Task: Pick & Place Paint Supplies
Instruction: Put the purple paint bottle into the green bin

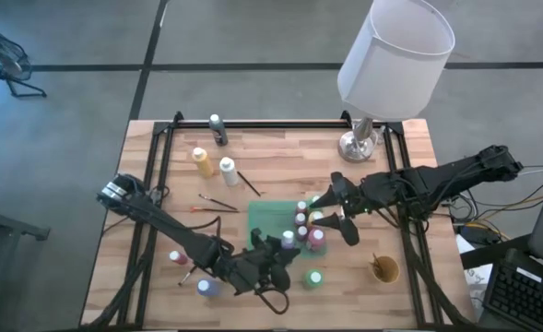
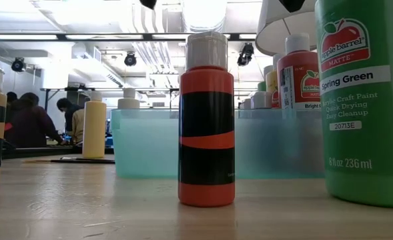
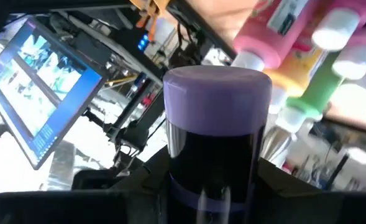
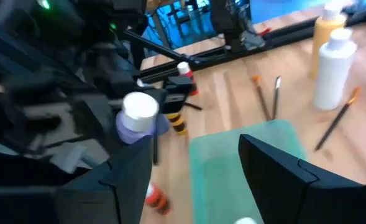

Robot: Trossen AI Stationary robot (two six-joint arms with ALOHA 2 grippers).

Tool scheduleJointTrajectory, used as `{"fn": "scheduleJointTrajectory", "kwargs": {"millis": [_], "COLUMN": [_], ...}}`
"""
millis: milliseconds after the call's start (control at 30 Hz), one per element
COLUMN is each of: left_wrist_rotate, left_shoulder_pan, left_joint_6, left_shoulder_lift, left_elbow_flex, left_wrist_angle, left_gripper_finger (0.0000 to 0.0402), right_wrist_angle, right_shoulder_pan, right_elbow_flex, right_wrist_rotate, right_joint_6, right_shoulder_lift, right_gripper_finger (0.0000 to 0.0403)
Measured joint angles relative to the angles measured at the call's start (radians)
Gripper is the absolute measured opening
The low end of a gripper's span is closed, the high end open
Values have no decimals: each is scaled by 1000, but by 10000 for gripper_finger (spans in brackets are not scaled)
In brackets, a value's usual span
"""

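My left gripper (image 1: pixel 280 247) is at the near edge of the teal tray (image 1: pixel 269 219), shut on a purple bottle with a white cap (image 3: pixel 217 87). The same bottle (image 4: pixel 139 115) is upright in the right wrist view. My right gripper (image 1: pixel 340 208) is open over the tray's right part, its fingers (image 4: pixel 282 174) apart above the teal floor. Several pink and pale-capped bottles (image 1: pixel 308 229) stand in the tray. On the bare wood stand a green bottle (image 1: pixel 314 277), a yellow one (image 1: pixel 201 161), a white one (image 1: pixel 227 168) and a grey one (image 1: pixel 218 129). Thin brushes (image 1: pixel 218 201) lie left of the tray. My left gripper pinches the purple bottle between its two fingers, on the dark-labelled body (image 3: pixel 214 162) below the cap. The fingers come roughly level from the table's near left. The bottle stays upright. Its bottom rests on nothing.
A white-shaded lamp (image 1: pixel 395 55) stands at the far right, and a tan cup (image 1: pixel 384 269) near the right edge. A red bottle (image 1: pixel 175 258) and a blue one (image 1: pixel 205 288) stand near left. An orange-and-black bottle (image 2: pixel 206 120) and the big green bottle (image 2: pixel 366 100) fill the low view.
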Motion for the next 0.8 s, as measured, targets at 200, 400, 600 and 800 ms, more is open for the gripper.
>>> {"fn": "scheduleJointTrajectory", "kwargs": {"millis": [200,400,600,800], "left_wrist_rotate": [-22,-11,12,12], "left_shoulder_pan": [16,27,39,48], "left_joint_6": [64,83,91,89], "left_shoulder_lift": [12,15,15,15], "left_elbow_flex": [0,0,0,0], "left_wrist_angle": [26,25,33,32], "left_gripper_finger": [126,126,126,126], "right_wrist_angle": [-5,-4,-3,-6], "right_shoulder_pan": [-12,-23,-27,-27], "right_elbow_flex": [0,3,33,114], "right_wrist_rotate": [-67,-78,-90,-93], "right_joint_6": [42,9,-5,-46], "right_shoulder_lift": [3,18,83,166], "right_gripper_finger": [260,272,271,252]}}
